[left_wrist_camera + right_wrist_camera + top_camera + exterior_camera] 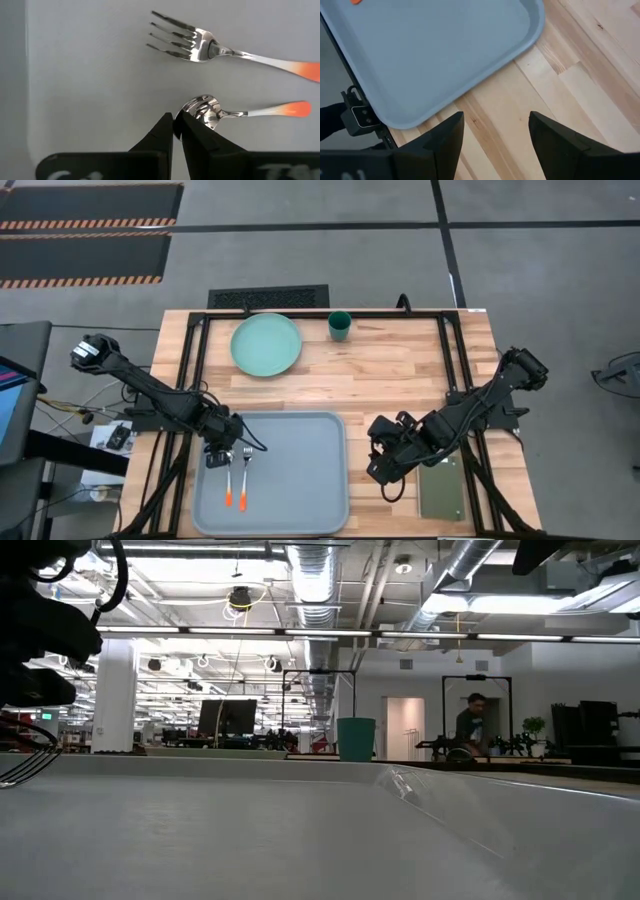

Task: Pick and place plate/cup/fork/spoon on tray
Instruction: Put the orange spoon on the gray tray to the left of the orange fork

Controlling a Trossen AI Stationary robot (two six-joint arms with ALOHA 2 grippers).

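hiding part of spoon (210,109) bowl: left gripper (176,122), jaws nearly shut.

Fork (210,47) handle tip cut off at the left wrist view's edge.

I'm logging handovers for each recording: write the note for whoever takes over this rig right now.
Left gripper: over the tray's left part, fingers nearly shut at the spoon's bowl; no grip on it shows.
Right gripper: open, empty, over bare table right of the tray.
Done: fork and spoon lie side by side on the tray.
Left: plate and cup stand at the table's far edge, off the tray; both need moving onto it.
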